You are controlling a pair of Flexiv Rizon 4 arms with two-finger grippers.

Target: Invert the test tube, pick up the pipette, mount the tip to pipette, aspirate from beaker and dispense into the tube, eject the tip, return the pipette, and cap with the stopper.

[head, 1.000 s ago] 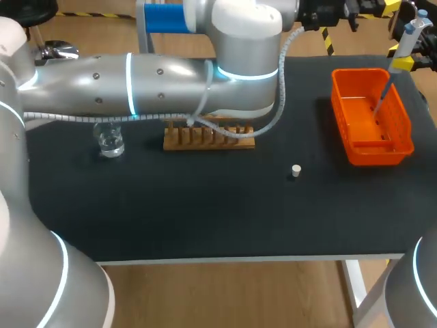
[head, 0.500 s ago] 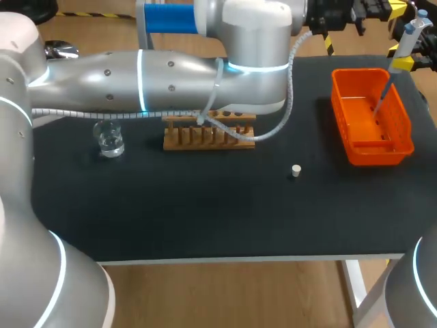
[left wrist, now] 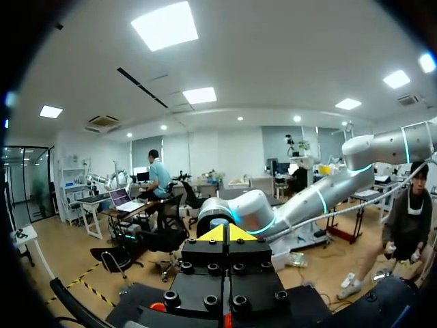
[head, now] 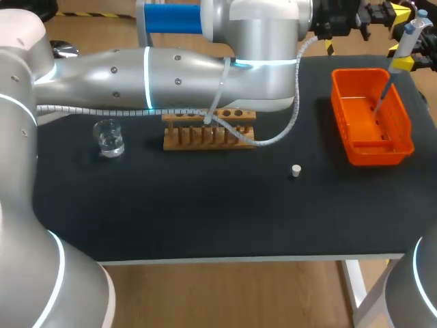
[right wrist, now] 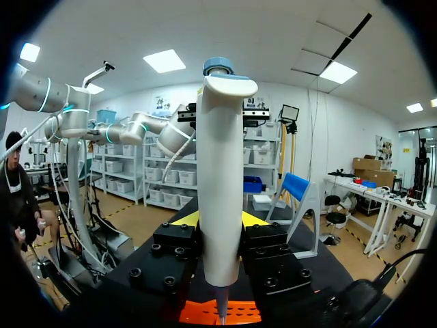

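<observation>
My right gripper [right wrist: 218, 220] is shut on a white pipette [right wrist: 218, 184] with a blue top, held upright. In the head view the pipette [head: 408, 35] hangs at the far right, its thin lower end pointing into the orange basket [head: 404, 137], with my right gripper [head: 402, 63] around it. My left arm stretches across the back of the table. Its gripper [head: 390, 9] is beyond the far right corner, and its yellow fingertips [left wrist: 227, 233] are pressed together on nothing. The glass beaker [head: 109, 138] stands at the left. A small white stopper [head: 295, 171] lies right of centre. I cannot make out a test tube.
A wooden tube rack [head: 208, 131] stands mid-table, partly under my left arm and its cable. The orange basket [right wrist: 218, 313] shows just beneath the pipette in the right wrist view.
My left arm has swung further to the right and back, uncovering more of the wooden rack. The right gripper and pipette have stayed in place.
</observation>
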